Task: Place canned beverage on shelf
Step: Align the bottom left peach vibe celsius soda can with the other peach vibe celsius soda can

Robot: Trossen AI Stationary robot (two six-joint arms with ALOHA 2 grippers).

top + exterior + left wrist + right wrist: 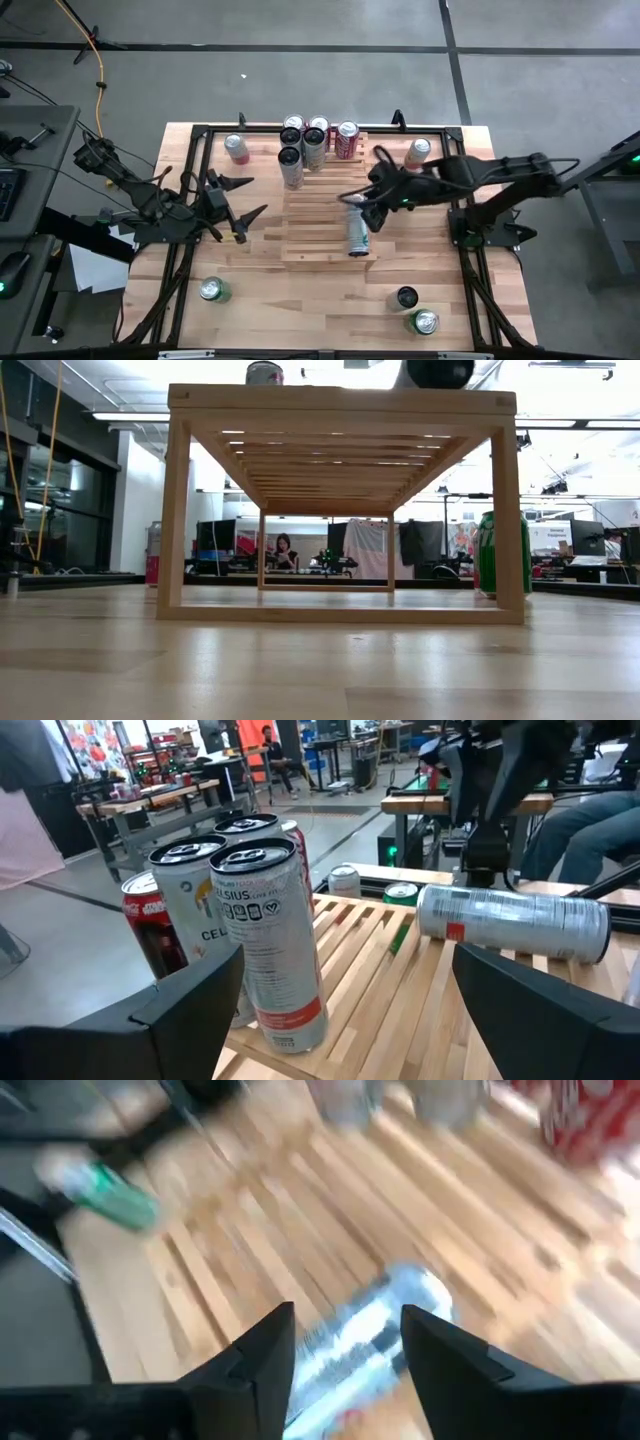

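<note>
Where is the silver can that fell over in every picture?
High view: silver can lying on the shelf, below the right gripper.
Low view: not visible.
Left wrist view: lying at right.
Right wrist view: between the fingers.
Shared landmark: shelf slats.

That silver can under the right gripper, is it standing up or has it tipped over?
Tipped over. The silver can lies on its side across the shelf slats, below the right gripper; the left wrist view shows it lying flat.

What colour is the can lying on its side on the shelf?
Silver, with a small red mark: the tipped can on the shelf. Clearest in the left wrist view.
</note>
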